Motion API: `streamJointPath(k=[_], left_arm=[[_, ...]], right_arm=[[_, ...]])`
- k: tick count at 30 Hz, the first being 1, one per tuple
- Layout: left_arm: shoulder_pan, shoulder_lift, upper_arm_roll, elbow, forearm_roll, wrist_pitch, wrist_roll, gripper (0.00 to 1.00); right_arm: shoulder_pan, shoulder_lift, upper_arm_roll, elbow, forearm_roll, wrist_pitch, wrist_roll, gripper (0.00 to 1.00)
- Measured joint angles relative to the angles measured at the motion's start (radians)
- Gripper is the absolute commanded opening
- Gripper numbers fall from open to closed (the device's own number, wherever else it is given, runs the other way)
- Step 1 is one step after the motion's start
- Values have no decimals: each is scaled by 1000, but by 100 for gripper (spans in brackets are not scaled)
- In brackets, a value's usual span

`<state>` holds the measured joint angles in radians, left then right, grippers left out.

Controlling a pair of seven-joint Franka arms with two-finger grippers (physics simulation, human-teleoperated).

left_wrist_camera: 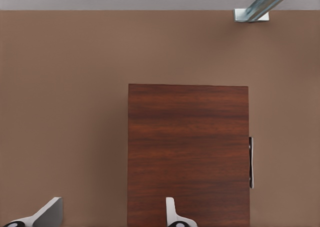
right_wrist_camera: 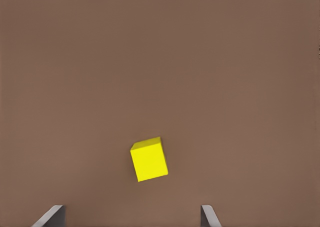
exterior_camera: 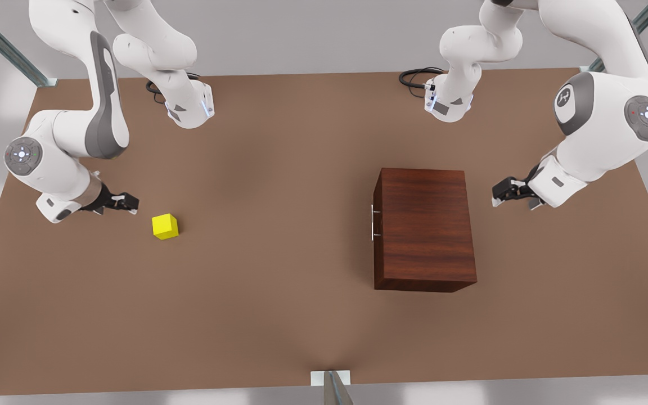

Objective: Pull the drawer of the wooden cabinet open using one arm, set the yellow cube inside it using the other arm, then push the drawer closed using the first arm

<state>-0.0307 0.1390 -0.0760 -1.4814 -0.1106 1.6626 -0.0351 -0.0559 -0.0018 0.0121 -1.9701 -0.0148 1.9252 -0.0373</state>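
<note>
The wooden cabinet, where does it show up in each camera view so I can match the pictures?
Front view: the wooden cabinet stands right of centre on the brown table, its silver handle facing the yellow cube.
Left wrist view: it is centre to lower right, beyond the open left claw.
Right wrist view: not in it.
Shared landmark: the silver handle.

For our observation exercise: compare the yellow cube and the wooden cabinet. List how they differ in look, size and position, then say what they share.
Colour: the yellow cube is plain bright yellow; the wooden cabinet is dark reddish-brown with wood grain.
Size: the cube is small; the cabinet is far larger.
Position: the cube lies near the right gripper; the cabinet lies near the left gripper.
Fittings: the cabinet has a silver handle; the cube has none.
Shared: both rest on the brown table, ungrasped.
</note>
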Motion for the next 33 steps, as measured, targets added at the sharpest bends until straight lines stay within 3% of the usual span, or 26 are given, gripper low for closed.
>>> streamJointPath(k=[4,10,14,22,33], left_arm=[[-31,10,1,-5,31,5,-3,100],[-467,113,-3,59,132,-30,-114,100],[-611,256,-3,131,194,-34,-237,100],[-687,439,-1,185,347,7,-514,100],[-712,519,-2,172,509,30,-751,100]], right_arm=[[-8,17,2,42,-4,-9,35,100],[3,134,-2,47,-2,24,321,100],[-14,154,-2,-51,17,120,491,100],[-99,124,-4,-260,30,362,757,100],[-119,167,1,-331,68,553,994,100]])
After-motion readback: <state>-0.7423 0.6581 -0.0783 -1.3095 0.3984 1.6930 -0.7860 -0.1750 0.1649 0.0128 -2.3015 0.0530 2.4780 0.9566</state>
